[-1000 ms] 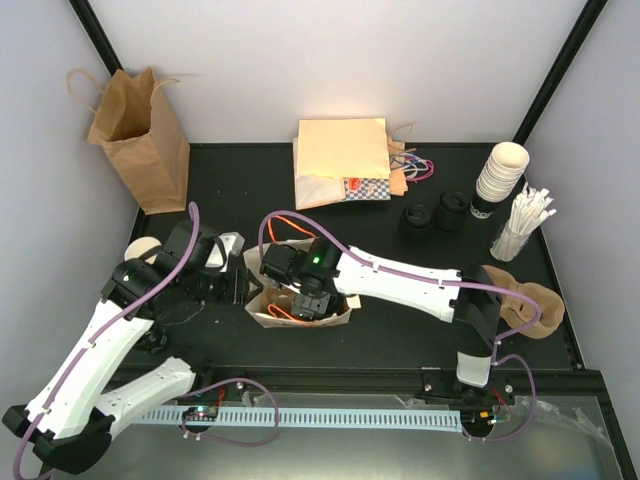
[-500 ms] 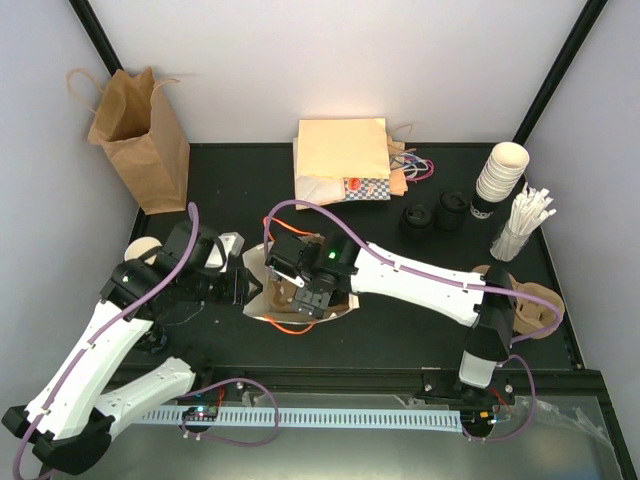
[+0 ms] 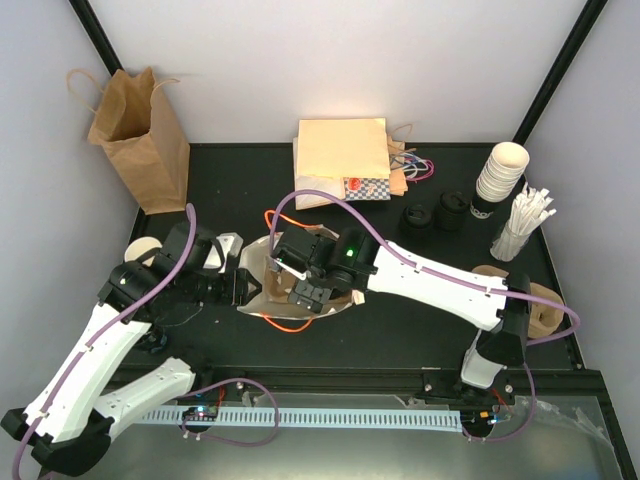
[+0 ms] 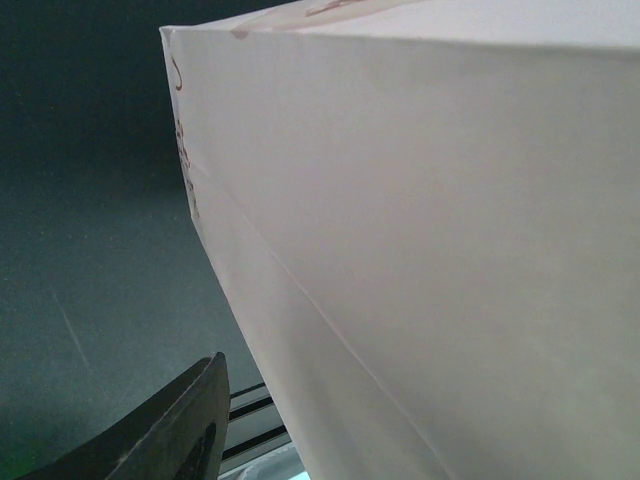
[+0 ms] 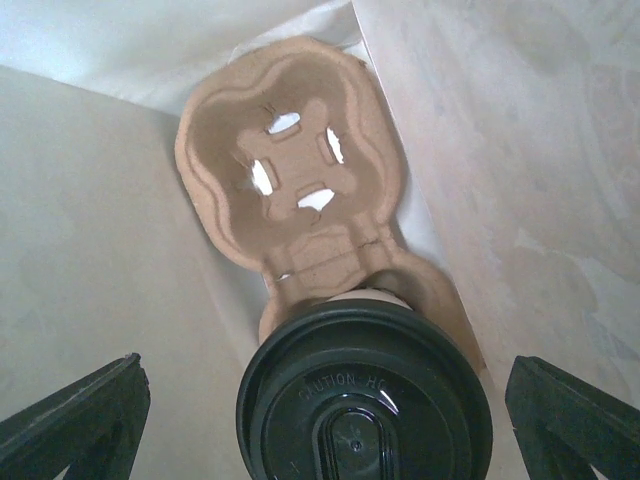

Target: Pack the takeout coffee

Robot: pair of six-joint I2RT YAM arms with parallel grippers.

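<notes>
From above, the bag stands upright mid-table. The right gripper reaches into its mouth and hides the coffee. The left gripper sits at the bag's left edge.

Left wrist: the pale bag wall fills the frame, with one finger low beside it. I cannot tell whether this gripper pinches the paper.

Right wrist: the right gripper is spread wide. The coffee stands between the fingers, clear of both, in the near pocket of a carrier inside the bag.

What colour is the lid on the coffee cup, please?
The lid is black; right wrist view.
</notes>
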